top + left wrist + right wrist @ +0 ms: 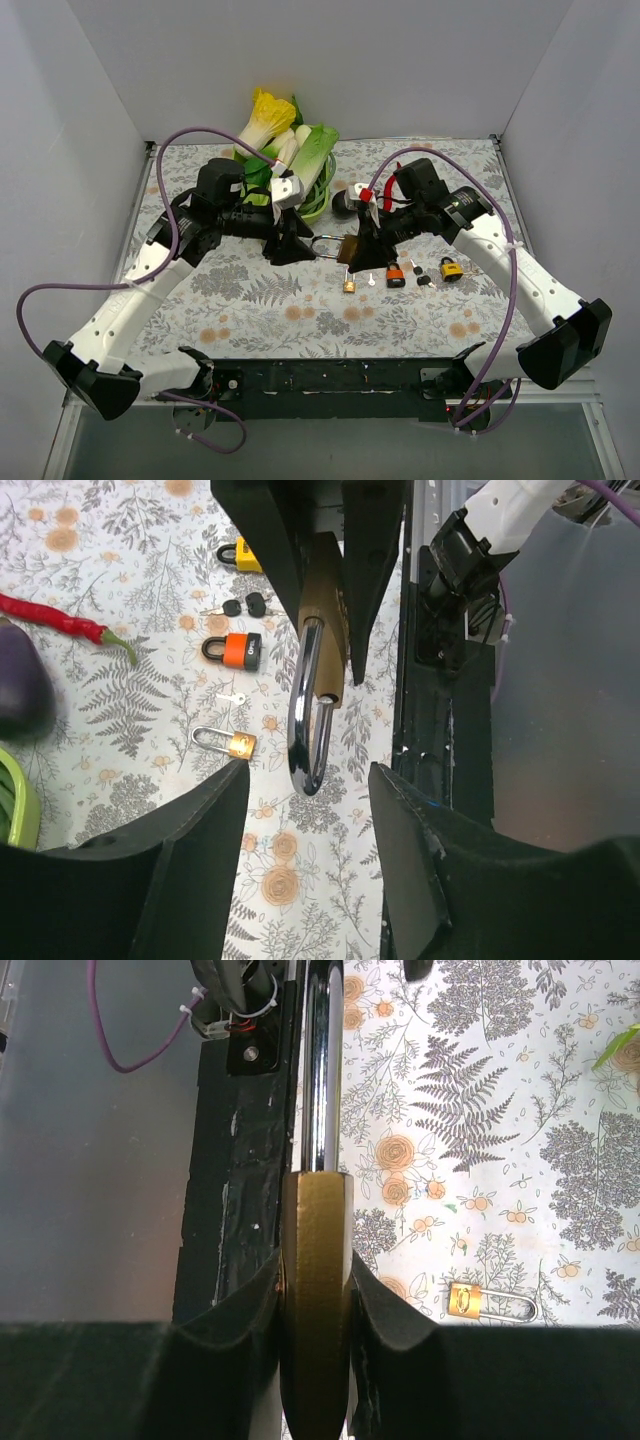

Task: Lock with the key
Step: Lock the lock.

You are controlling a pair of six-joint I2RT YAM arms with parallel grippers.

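My right gripper [360, 248] is shut on a large brass padlock [347, 249] and holds it above the table. In the right wrist view the pads [255, 1300] press both flat sides of its body [316, 1260]. The steel shackle [321, 1070] points towards the left arm. My left gripper [297, 244] is open, and the shackle's bow [310, 750] reaches just between its spread fingertips [232, 780] without touching. A small silver key [232, 697] and black-headed keys [246, 607] lie on the cloth. I see no key in either gripper.
A small brass padlock [349, 285], an orange padlock [396, 275] and a yellow padlock [451, 269] lie on the floral cloth. A green bowl [312, 205] of vegetables, an aubergine [345, 201] and a red chilli [60, 620] sit behind. The black base bar [330, 378] runs along the near edge.
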